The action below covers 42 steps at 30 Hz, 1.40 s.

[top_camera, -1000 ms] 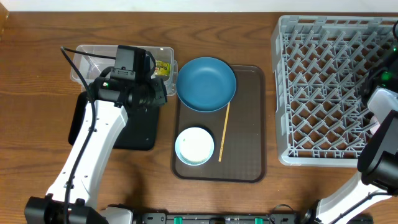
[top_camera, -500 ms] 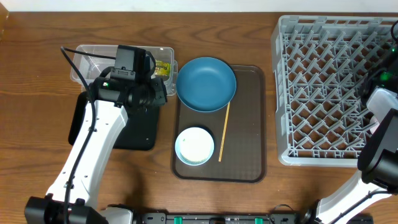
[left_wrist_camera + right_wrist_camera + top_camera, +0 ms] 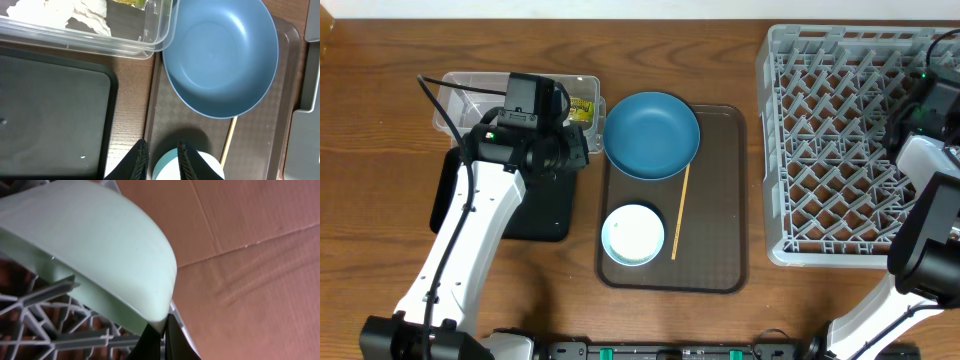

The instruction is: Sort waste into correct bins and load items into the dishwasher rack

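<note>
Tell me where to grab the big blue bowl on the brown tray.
Pinch the rim from above, one finger inside and one outside: the blue bowl sits upright, likely too wide to span. Take the rim section facing the rack, since the clear tub crowds the opposite side and the yellow stick lies by the near edge.

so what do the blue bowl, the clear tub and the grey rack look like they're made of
The blue bowl looks like plastic or melamine, satin finish: even colour, soft sheen. The clear tub seems thin glossy plastic: see-through walls, bright edge highlights. The grey rack looks like moulded matte plastic: uniform grey lattice, no shine.
</note>
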{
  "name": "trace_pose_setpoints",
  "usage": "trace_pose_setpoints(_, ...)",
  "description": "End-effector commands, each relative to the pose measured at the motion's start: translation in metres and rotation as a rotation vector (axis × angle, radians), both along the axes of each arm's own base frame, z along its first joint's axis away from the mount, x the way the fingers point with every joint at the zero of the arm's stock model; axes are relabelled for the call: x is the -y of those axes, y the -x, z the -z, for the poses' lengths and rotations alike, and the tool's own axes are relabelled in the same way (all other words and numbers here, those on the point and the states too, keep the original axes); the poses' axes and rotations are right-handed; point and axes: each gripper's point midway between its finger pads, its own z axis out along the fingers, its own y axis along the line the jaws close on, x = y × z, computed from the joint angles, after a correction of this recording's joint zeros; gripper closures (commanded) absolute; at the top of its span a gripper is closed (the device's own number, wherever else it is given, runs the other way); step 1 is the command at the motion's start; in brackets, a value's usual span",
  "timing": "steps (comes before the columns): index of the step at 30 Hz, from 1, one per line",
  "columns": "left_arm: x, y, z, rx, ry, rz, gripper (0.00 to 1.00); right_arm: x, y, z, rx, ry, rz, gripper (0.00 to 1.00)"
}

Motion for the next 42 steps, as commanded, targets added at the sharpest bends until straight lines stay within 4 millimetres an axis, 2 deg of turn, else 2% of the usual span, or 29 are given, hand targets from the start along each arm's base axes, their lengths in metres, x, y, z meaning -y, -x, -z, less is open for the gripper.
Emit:
trace_pose_setpoints(1,-0.001,-0.001,-0.004,0.012,-0.004,-0.002,0.76,-0.021,-0.015,0.010,0.038,-0.028,-0.041,0.98)
trace_pose_setpoints(5,-0.001,-0.001,-0.004,0.010,-0.004,-0.002,0.76,-0.028,-0.014,-0.001,0.060,-0.009,-0.023,0.88)
trace_pose_setpoints(9,-0.001,-0.001,-0.002,0.006,-0.005,-0.002,0.76,-0.040,-0.014,-0.014,0.128,-0.057,-0.044,0.86)
trace_pose_setpoints(12,-0.001,-0.002,-0.002,0.006,-0.005,-0.002,0.76,-0.055,-0.015,-0.016,0.165,-0.179,-0.119,0.77)
trace_pose_setpoints(15,-0.001,-0.002,-0.002,0.006,-0.005,-0.002,0.76,-0.077,-0.014,-0.020,0.200,-0.327,-0.202,0.72)
trace_pose_setpoints(16,-0.001,-0.001,-0.002,0.006,-0.005,-0.002,0.76,-0.085,-0.014,-0.021,0.212,-0.374,-0.230,0.67)
trace_pose_setpoints(21,-0.001,-0.001,-0.002,0.005,-0.006,-0.001,0.76,-0.150,-0.020,-0.034,0.261,-0.654,-0.452,0.61)
trace_pose_setpoints(24,-0.002,0.000,-0.001,-0.002,-0.007,-0.001,0.76,-0.209,-0.026,-0.043,0.320,-0.884,-0.609,0.61)
trace_pose_setpoints(25,-0.002,0.002,-0.001,-0.008,-0.009,-0.001,0.76,-0.236,-0.026,-0.045,0.327,-0.982,-0.670,0.61)
trace_pose_setpoints(28,-0.007,0.005,0.002,-0.023,-0.036,-0.013,0.76,-0.296,-0.020,-0.041,0.286,-1.192,-0.770,0.59)
trace_pose_setpoints(30,-0.011,0.008,0.004,-0.038,-0.059,-0.022,0.75,-0.326,-0.013,-0.034,0.236,-1.275,-0.788,0.57)
trace_pose_setpoints(32,-0.015,0.011,0.006,-0.051,-0.076,-0.028,0.75,-0.353,-0.006,-0.027,0.178,-1.309,-0.806,0.55)
trace_pose_setpoints(34,-0.016,0.013,0.008,-0.063,-0.080,-0.029,0.66,-0.380,-0.002,-0.021,0.123,-1.326,-0.850,0.54)
trace_pose_setpoints(35,-0.016,0.015,0.009,-0.068,-0.081,-0.029,0.64,-0.394,-0.001,-0.017,0.094,-1.330,-0.871,0.53)
trace_pose_setpoints(39,-0.016,0.017,0.010,-0.077,-0.083,-0.028,0.62,-0.429,0.009,0.004,0.013,-1.327,-0.842,0.54)
trace_pose_setpoints(42,-0.017,0.020,0.011,-0.093,-0.086,-0.027,0.62,-0.456,0.023,0.018,-0.068,-1.355,-0.844,0.52)
